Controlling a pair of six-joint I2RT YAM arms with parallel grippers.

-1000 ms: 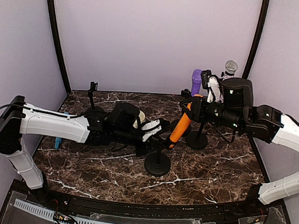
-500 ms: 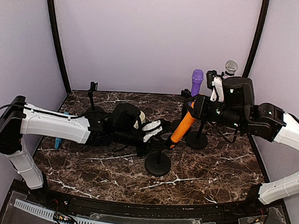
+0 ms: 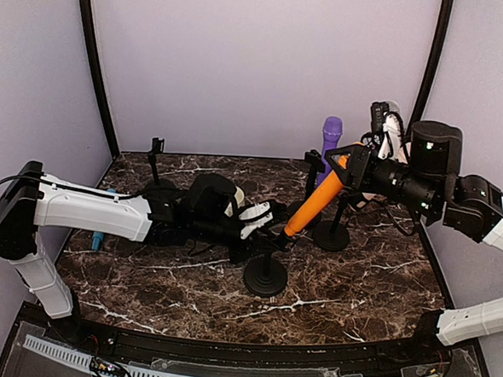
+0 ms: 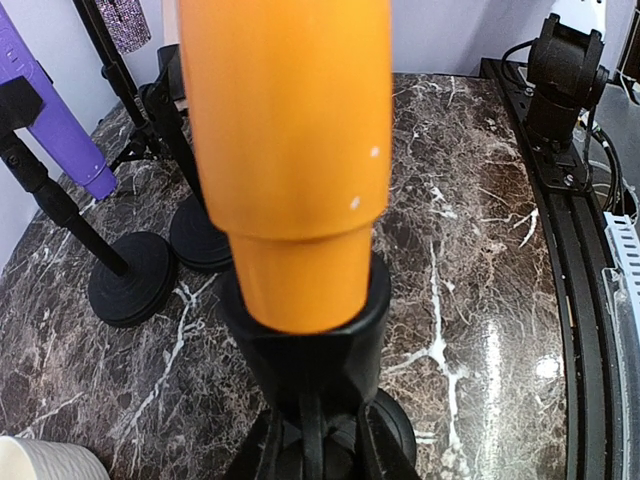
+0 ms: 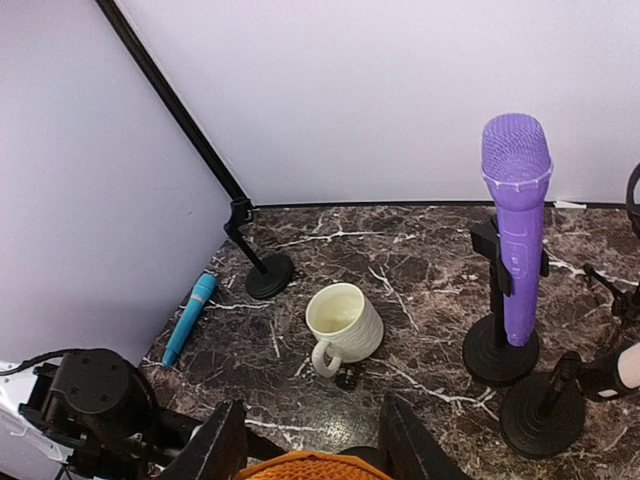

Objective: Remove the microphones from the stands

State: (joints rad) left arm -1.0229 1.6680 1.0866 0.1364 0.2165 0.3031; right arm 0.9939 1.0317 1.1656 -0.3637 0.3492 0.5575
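While right gripper (image 3: 349,163), clamped on orange microphone (image 3: 314,208), has risen, left gripper (image 3: 270,234) grips stand (image 3: 265,276).

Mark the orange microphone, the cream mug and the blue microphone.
orange microphone (image 3: 315,203), top external view, mid-body.
cream mug (image 5: 362,340), right wrist view, outer wall.
blue microphone (image 5: 188,320), right wrist view, mid-handle.

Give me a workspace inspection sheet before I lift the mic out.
Surface: dark marble table, white veining.
Job's things: orange microphone tilted, tail seated in the clip of the stand.
Clutter: purple microphone on its own stand, white mug, blue microphone lying by the left wall.
Grippers: left gripper shut on the stand; right gripper shut on the orange microphone's upper end.
Cables: black loop at left arm's shoulder.
Surroundings: lilac walls.
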